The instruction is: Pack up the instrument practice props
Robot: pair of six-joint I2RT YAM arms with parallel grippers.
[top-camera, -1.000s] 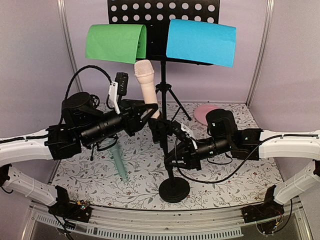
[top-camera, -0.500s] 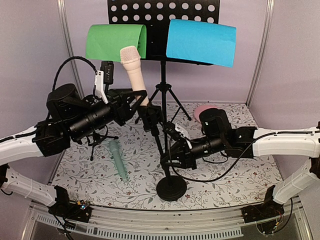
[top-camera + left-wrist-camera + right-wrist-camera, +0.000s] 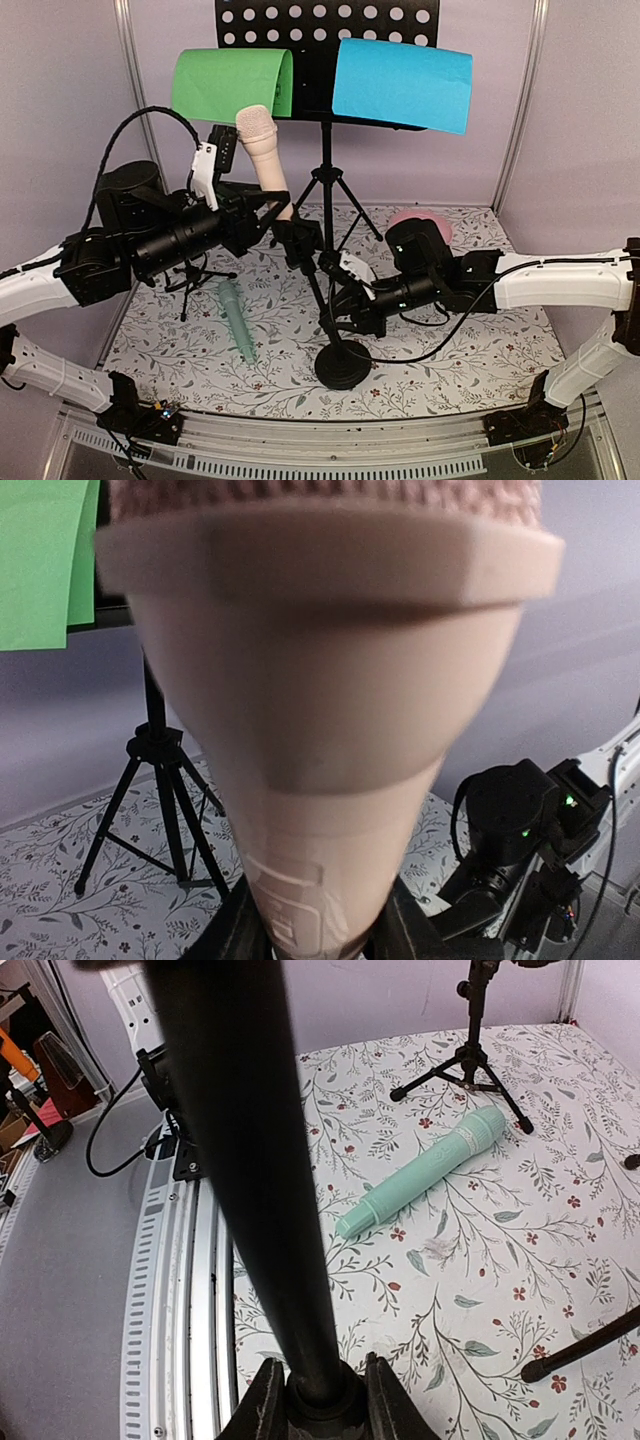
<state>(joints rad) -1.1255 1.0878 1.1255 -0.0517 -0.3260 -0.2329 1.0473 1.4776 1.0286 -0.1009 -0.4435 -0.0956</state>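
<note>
My left gripper (image 3: 283, 212) is shut on the pink toy microphone (image 3: 262, 150), head up, low on its handle; it fills the left wrist view (image 3: 320, 680), fingers (image 3: 240, 935) on both sides. Its lower end sits by the clip of a black round-base mic support (image 3: 342, 362). My right gripper (image 3: 335, 310) is shut on that support's pole (image 3: 250, 1160). The mint microphone (image 3: 235, 320) lies on the mat, and shows in the right wrist view too (image 3: 430, 1170). A small tripod support (image 3: 195, 275) stands at left. The black music rack (image 3: 325, 40) holds the green sheet (image 3: 230, 85) and the blue sheet (image 3: 400, 82).
The round pink plate (image 3: 415, 222) lies at the back right, behind my right arm. The rack's tripod legs (image 3: 325, 190) stand at the back centre. The floral mat (image 3: 450, 360) ends at a metal rail (image 3: 190, 1290) along the near edge. Walls close in on both sides.
My left gripper has carried the pink microphone left and slightly up. The round-base support, held by my right gripper, has shifted and leaned left with it.
</note>
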